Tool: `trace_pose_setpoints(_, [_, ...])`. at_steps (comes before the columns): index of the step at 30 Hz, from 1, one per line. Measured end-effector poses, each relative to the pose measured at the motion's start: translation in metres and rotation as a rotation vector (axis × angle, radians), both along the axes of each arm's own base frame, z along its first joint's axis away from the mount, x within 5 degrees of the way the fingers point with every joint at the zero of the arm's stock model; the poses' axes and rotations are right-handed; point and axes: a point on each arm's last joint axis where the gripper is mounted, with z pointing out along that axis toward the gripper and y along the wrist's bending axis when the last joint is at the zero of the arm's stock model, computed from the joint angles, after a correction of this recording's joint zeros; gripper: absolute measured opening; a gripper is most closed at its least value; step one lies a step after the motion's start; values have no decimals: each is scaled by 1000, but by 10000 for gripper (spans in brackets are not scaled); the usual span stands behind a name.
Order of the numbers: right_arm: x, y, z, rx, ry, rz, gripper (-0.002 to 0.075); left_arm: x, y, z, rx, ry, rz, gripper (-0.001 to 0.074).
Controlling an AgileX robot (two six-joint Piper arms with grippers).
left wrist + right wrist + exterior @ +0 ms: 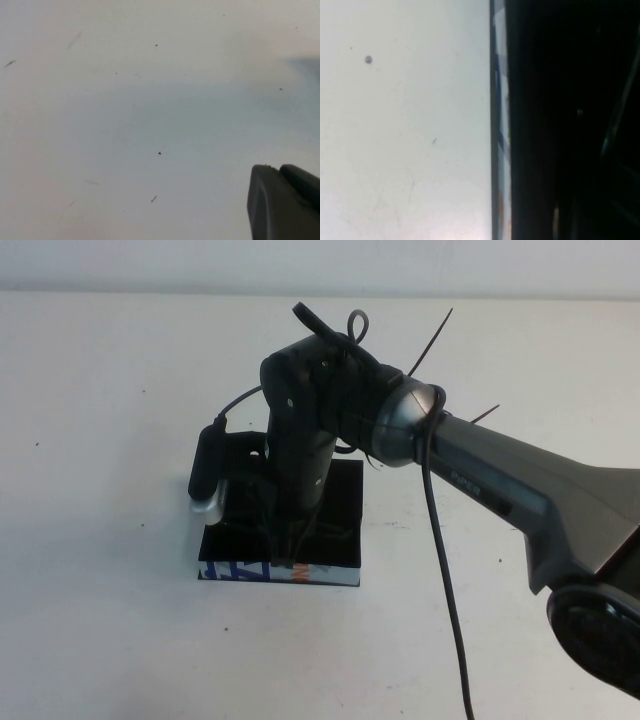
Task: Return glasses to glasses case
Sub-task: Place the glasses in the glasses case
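Observation:
The black glasses case lies at the middle of the table, its blue, white and orange strip facing me. My right gripper points straight down into the near part of the case, and its fingertips show close to the strip. In the right wrist view the strip runs beside the dark case. I cannot make out the glasses in any view. My left gripper is out of the high view. It hangs over bare table with its fingers together and empty.
The white table lies all round the case. The right arm and its cable cross the table's right side. The table's far edge meets a pale wall.

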Motion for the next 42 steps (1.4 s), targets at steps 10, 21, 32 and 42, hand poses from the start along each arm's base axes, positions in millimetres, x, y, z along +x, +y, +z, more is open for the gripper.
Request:
trace_pose_setpoints(10, [0,0,0,-3,-3,0,15,0,0,0,0,0,0,-4])
trace_pose_setpoints(21, [-1,-2,9,0,-24,1,13,0,0,0,0,0,0,-4])
trace_pose_setpoints(32, [-3,-3,19,0,-53,-14,13,0,0,0,0,0,0,-4])
trace_pose_setpoints(42, [-13,-9,15,-52,-41,-1,13,0,0,0,0,0,0,-4])
